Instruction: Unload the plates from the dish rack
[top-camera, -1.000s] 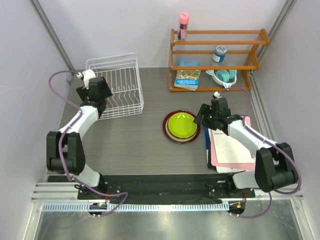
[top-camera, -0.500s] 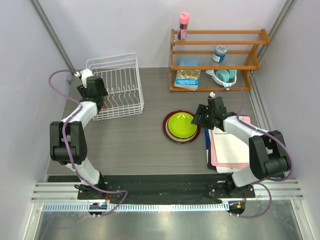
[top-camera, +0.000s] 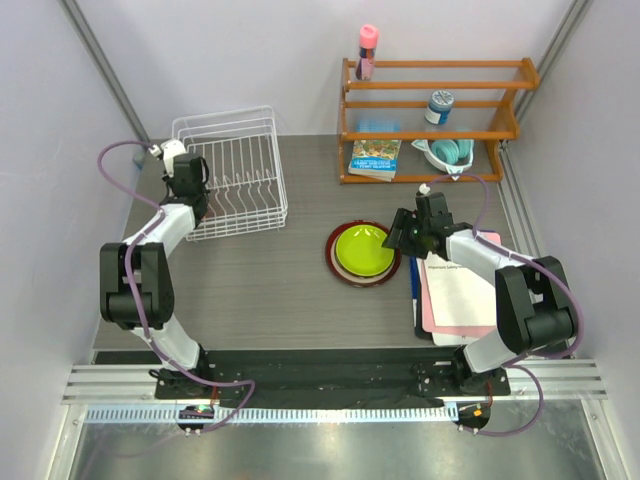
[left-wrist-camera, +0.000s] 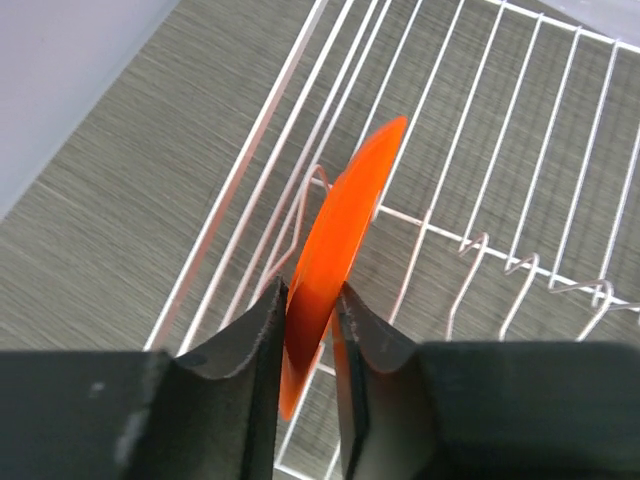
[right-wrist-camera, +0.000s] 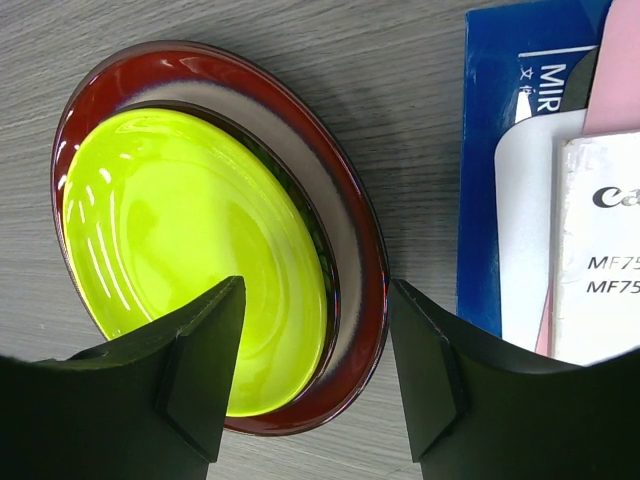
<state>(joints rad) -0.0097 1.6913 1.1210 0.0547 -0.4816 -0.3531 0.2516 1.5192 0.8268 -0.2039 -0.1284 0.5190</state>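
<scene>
1. Your right gripper (right-wrist-camera: 315, 345) hangs partly open and empty over the lime green plate (right-wrist-camera: 190, 240). Papers (right-wrist-camera: 590, 250) lie just beside its right finger.
2. That plate sits stacked on the red-rimmed plate (right-wrist-camera: 372, 270). A dark sliver between them is probably the floral plate, mostly hidden.
3. Far left, your left gripper (left-wrist-camera: 310, 300) is closing on the orange plate (left-wrist-camera: 350, 210). The plate stands on edge in the dish rack (top-camera: 245, 165), close to its left rim, and the fingers cut off its lower edge.

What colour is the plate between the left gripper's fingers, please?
The plate is orange, seen best in the left wrist view.
</scene>
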